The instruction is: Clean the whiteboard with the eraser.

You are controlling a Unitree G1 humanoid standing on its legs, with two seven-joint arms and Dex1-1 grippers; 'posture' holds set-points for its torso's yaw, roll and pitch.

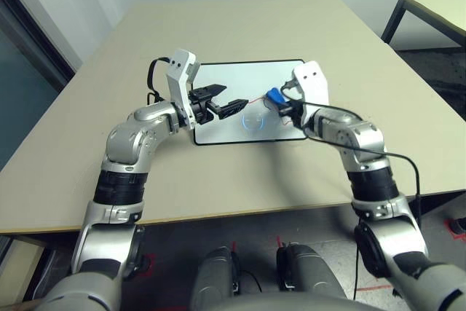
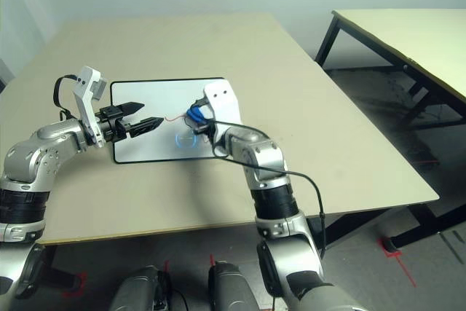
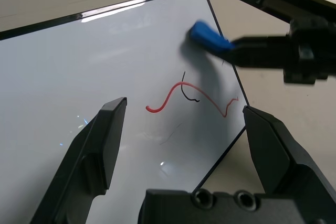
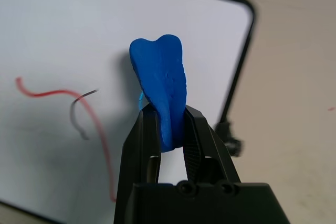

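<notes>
Where wrist views reveal red squiggle [image 4: 63, 98] — right end effector [image 4: 167, 124] clamps eraser [image 4: 160, 82], left end effector [image 3: 178, 145] apart.

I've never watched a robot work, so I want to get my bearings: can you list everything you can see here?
table: one, beige, under everything.
whiteboard: one, white with black frame, flat on the table.
pen marks: a red squiggle and a short black one, on the whiteboard.
eraser: one, blue, held over the whiteboard near the marks.
second table: one, beige with black legs, off to the right.
left gripper: black, fingers open, over the whiteboard.
right gripper: black, shut on the eraser.
</notes>
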